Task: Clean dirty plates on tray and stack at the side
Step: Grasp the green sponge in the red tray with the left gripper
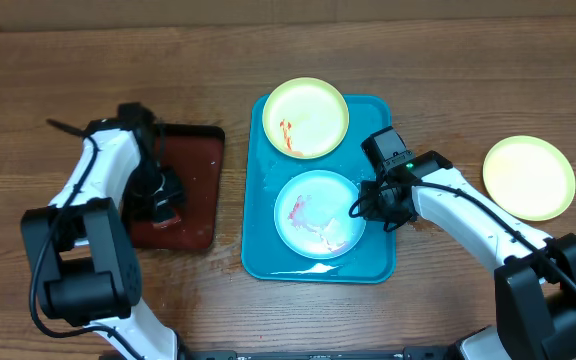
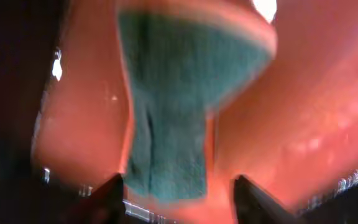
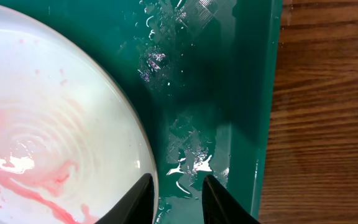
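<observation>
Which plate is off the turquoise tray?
The clean yellow-green plate on the wood, right of the tray; the smeared yellow-green plate and light-blue plate lie in it.

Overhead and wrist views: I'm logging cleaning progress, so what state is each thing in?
Blue-rimmed plate: sauce-smeared.
Yellow-green plate on tray: sauce-smeared.
Yellow-green plate on table: looks clean.
Turquoise tray: wet, holding both smeared plates.
Green sponge: lying on the red-brown tray.
Left gripper: open astride the sponge.
Right gripper: narrowly open at the blue-rimmed plate's rim.
</observation>
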Available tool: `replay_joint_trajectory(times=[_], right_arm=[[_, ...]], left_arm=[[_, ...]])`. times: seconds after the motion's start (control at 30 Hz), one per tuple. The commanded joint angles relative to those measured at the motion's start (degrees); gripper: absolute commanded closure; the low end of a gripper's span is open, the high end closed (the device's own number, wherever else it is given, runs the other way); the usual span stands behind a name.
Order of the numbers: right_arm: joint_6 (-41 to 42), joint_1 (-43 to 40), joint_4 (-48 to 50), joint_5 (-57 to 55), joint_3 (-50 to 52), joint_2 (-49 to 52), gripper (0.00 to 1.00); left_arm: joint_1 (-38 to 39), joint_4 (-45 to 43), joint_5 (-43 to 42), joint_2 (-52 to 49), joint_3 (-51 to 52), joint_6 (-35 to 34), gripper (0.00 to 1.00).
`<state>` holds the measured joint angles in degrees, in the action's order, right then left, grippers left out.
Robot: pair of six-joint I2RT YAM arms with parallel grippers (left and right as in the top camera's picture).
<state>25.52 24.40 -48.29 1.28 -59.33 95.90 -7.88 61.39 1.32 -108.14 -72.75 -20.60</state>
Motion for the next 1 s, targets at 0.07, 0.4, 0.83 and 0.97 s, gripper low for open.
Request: replay_joint_trajectory(times=[0.07,0.4,0.83,0.97], right_arm=[[-0.7,-0.1,0.0,0.1,0.2,-1.3,0.71],[-0.7,-0.1,-0.4,0.1,0.2,-1.3,0.71],[-0.7,-0.1,-0.4,0.1,0.2,-1.3,0.71],[-0.2,-0.1,-0.4,0.0,0.2,-1.3,0.71]], left_arm=[[-0.3,-7.7,-3.9,-0.3,4.2,2.3,0.69],[0.6,-5.5,-8.1,-0.1,3.2,5.6,0.64],[0.1,-11.6,-2.8,-0.3,5.0,3.7,0.78],[0.9,-11.1,-3.4,-0.2,5.5,3.8,0.96]])
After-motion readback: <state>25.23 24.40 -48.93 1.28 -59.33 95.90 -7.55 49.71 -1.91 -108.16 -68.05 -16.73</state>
